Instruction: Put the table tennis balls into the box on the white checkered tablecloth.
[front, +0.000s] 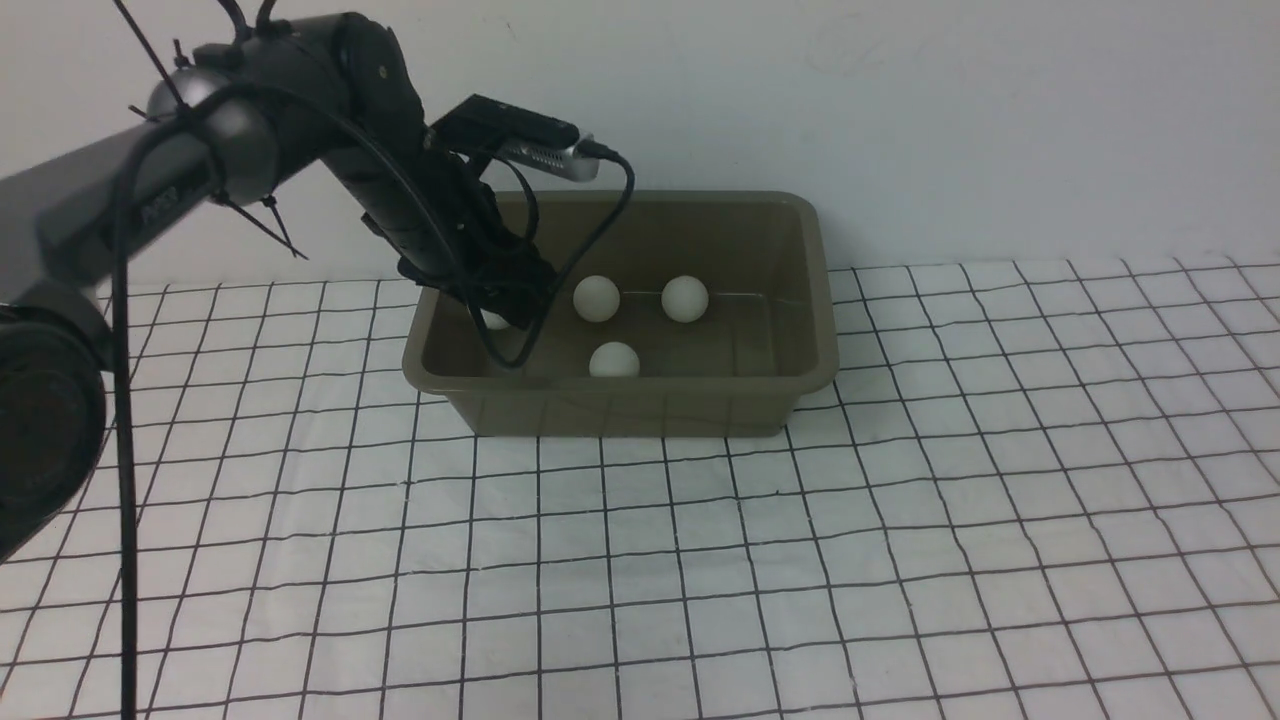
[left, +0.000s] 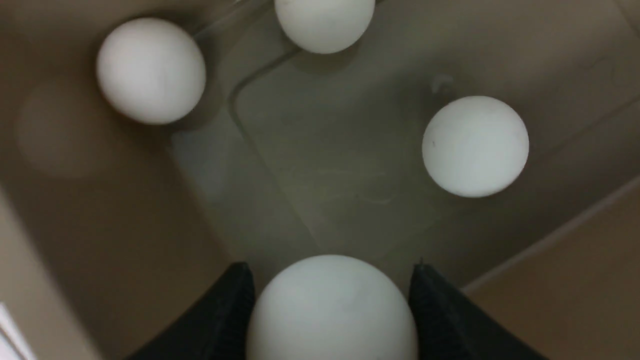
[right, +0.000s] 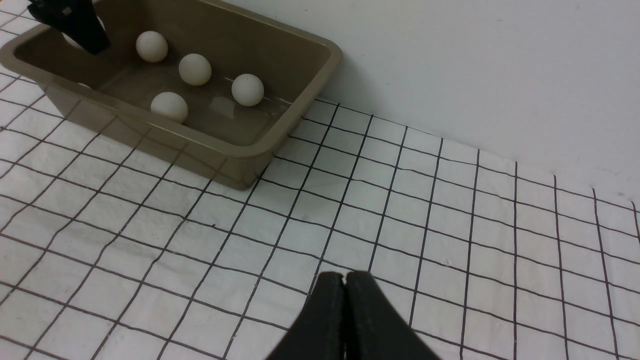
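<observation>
Rectangular olive-green plastic box (front: 800, 300) with rounded corners and flared rim: placed on the white cloth with thin black grid lines (front: 900, 520), against the pale wall (front: 900, 110).

Small matte white plastic balls: three are seen loose on the box floor in the front view, two side by side (front: 597, 298) (front: 685, 298) and one nearer the front wall (front: 614, 361). A fourth ball (left: 332, 310) is held between the dark fingers (left: 225, 320) of the left gripper (left: 330, 300), which is lowered inside the box at its left end. This ball does not touch the floor.

Right gripper (right: 345, 290): jaws pressed together with nothing between them, held over bare cloth, well apart from the box.
</observation>
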